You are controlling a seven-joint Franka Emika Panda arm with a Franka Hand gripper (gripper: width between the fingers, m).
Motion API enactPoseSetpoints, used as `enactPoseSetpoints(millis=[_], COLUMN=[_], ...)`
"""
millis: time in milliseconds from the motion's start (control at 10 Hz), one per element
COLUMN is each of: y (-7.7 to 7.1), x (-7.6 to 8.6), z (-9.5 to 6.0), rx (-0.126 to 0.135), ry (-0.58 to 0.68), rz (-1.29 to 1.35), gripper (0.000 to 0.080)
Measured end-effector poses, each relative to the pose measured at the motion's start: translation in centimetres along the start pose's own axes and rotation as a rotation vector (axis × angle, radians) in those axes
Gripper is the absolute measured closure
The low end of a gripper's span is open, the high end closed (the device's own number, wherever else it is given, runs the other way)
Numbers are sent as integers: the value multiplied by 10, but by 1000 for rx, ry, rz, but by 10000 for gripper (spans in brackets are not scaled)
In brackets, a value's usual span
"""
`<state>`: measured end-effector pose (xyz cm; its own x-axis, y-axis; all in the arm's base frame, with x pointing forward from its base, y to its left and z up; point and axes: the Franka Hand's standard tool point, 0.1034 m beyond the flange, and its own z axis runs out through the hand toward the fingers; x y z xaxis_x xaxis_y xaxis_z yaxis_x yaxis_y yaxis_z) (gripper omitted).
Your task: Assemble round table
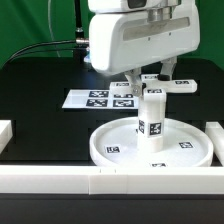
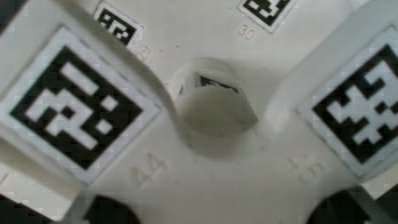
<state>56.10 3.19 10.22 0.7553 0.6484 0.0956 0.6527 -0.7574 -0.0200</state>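
The large round disc [image 1: 108, 147] lies flat near the table's front. The short thick cylinder leg [image 1: 153, 118] stands upright at its centre. The small cross-shaped foot [image 1: 180, 86] is level at the top of the leg; I cannot tell whether it rests on it. My gripper [image 1: 150, 78] comes down from above and is shut on the foot. In the wrist view the foot [image 2: 214, 160] fills the picture, with the leg showing below between its tagged arms, and my dark fingertips [image 2: 111, 210] show at its edge around my gripper [image 2: 231, 212].
The marker board [image 1: 100, 98] lies flat behind the disc. Long white border rails run along the front [image 1: 60, 180] and at the exterior view's right [image 1: 214, 135] and left [image 1: 6, 130]. A black cable hangs behind the arm.
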Motion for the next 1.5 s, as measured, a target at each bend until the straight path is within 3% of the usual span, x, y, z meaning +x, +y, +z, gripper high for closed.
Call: enactPoseSetpoints(millis=[500, 900, 1500], y=[-3, -4, -4], x=[1, 2, 3], z=[1, 2, 2], rx=[6, 33, 36], ry=[0, 19, 27], rz=[471, 966, 1309], gripper=[354, 354, 354])
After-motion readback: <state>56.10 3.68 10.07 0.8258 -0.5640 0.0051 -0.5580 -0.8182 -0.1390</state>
